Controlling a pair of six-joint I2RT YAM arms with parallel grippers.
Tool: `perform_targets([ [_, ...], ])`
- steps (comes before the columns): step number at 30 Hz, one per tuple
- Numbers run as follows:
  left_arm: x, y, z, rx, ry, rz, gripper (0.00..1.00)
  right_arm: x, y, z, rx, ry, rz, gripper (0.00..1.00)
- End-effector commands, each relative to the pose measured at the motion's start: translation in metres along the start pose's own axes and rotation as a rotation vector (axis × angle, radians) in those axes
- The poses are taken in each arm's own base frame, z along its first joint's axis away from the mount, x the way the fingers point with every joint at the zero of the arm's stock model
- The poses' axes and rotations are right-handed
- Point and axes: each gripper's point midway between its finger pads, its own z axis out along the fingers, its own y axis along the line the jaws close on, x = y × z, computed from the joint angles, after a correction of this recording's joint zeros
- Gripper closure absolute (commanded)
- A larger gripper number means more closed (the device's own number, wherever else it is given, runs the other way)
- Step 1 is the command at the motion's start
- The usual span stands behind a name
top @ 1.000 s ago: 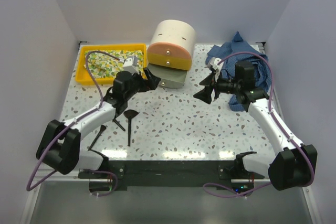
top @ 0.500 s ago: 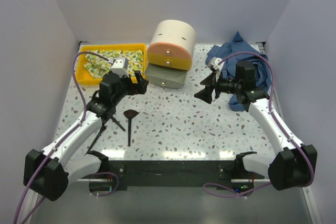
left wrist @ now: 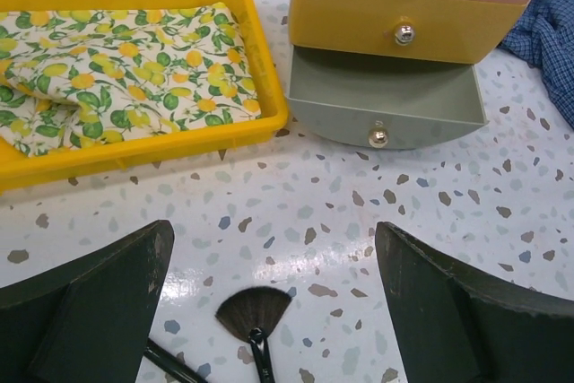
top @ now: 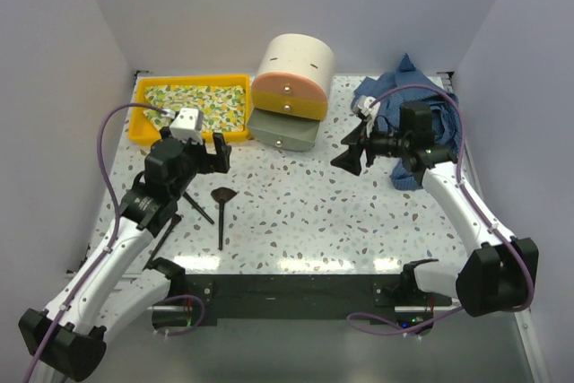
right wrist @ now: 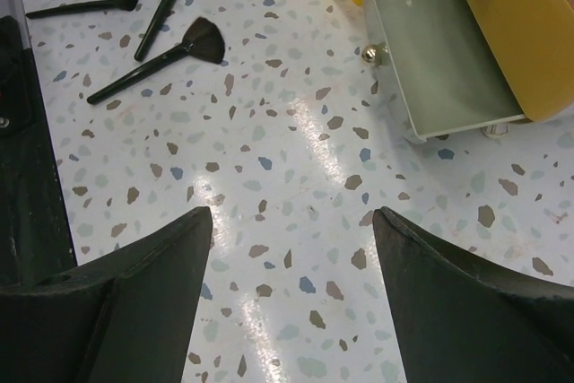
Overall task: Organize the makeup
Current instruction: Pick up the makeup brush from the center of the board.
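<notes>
Left arm has pulled back from the drawer unit [top: 291,87] since a second ago. The left fingers [top: 218,155] now hang over the worktop [top: 296,213] just in front of the yellow tray [top: 143,127]. Right arm is basically where it was.

Left fingers [left wrist: 90,302] are spread wide with nothing between them. Right fingers [top: 348,159] are also apart and hold nothing; in the right wrist view there is only bare worktop between them [right wrist: 466,302].

Surface: glossy white terrazzo with grey, brown and blue flecks and glare streaks. It is boxed in by plain pale walls at the back and on both sides.

Makeup in view:
- The fan brush [top: 221,220] lies flat on the near-left worktop, with a dark bristle fan and a thin dark handle.
- Two plain brushes [top: 199,210] lie just left of it, slim and dark, and one of them crosses under the left arm.

Other items:
- The drawer unit has a rounded cream top and smooth plastic fronts, pink then yellow, with small metal knobs.
- Its grey-green bottom drawer [left wrist: 386,100] is pulled out.
- The tray is glossy rectangular plastic and holds a crumpled leaf-print cloth [left wrist: 117,69].
- A blue checked cloth [top: 413,87] is bunched at the back right.
</notes>
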Motion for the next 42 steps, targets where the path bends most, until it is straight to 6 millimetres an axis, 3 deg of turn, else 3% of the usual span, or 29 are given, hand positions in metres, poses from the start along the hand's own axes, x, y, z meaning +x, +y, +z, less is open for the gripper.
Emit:
perform_targets([
  [1, 0.009, 0.022, -0.013, -0.084, -0.012, 0.056, 0.00, -0.017, -0.004, 0.002, -0.031, 0.006, -0.013, 0.23],
  [5, 0.014, 0.033, -0.019, -0.129, -0.019, 0.060, 0.00, -0.012, -0.005, 0.011, -0.051, 0.066, -0.005, 0.23],
  [11, 0.003, 0.041, -0.032, -0.167, -0.101, 0.041, 0.00, -0.006, -0.004, 0.026, -0.045, 0.189, -0.066, 0.23],
  [21, -0.003, 0.044, -0.039, -0.177, -0.131, 0.035, 0.00, 0.002, 0.034, 0.068, -0.134, 0.372, -0.229, 0.23],
  [29, -0.004, 0.044, -0.042, -0.176, -0.143, 0.032, 0.00, 0.001, 0.059, 0.098, -0.191, 0.443, -0.312, 0.22],
  [42, -0.008, 0.048, -0.047, -0.198, -0.164, 0.025, 0.00, 0.017, 0.099, 0.141, -0.280, 0.534, -0.397, 0.20],
])
